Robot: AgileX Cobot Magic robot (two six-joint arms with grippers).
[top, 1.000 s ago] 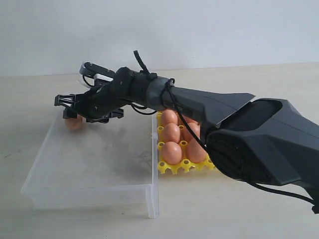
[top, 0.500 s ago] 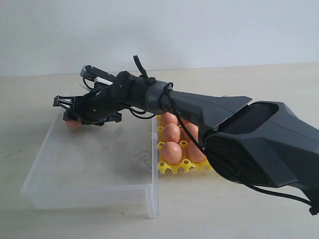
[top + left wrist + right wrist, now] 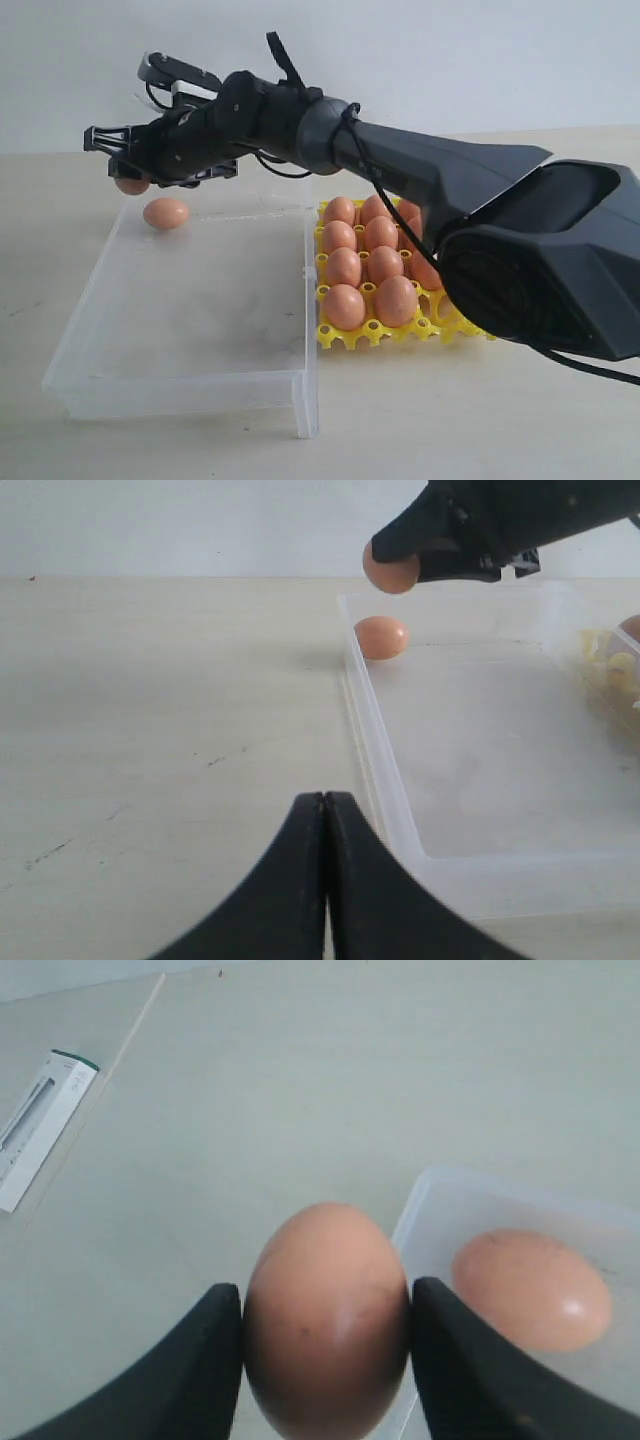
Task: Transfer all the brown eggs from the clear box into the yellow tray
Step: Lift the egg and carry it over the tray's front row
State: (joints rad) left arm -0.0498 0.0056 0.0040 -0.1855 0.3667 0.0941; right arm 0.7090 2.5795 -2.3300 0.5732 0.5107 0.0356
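Note:
My right gripper [image 3: 128, 168] hangs above the far left corner of the clear box [image 3: 180, 388], shut on a brown egg [image 3: 130, 185]. In the right wrist view the held egg [image 3: 327, 1325] fills the gap between the two black fingers [image 3: 215, 1360] of the right gripper [image 3: 327, 1300]. One more egg [image 3: 166, 213] lies in that corner of the box. The yellow tray [image 3: 345, 338], right of the box, holds several eggs [image 3: 345, 305]. My left gripper [image 3: 325, 800] is shut on nothing, high over the table beside the box wall [image 3: 385, 770].
The right arm [image 3: 450, 190] stretches over the tray and the box's far side. A flat white object [image 3: 40, 1125] lies on the table beyond the box in the right wrist view. The box floor [image 3: 500, 750] is bare apart from the one egg [image 3: 381, 637].
The right gripper has risen from the box's far left corner with an egg between its fingers. The arm lifted off the tray, uncovering more eggs there and the second egg in the box.

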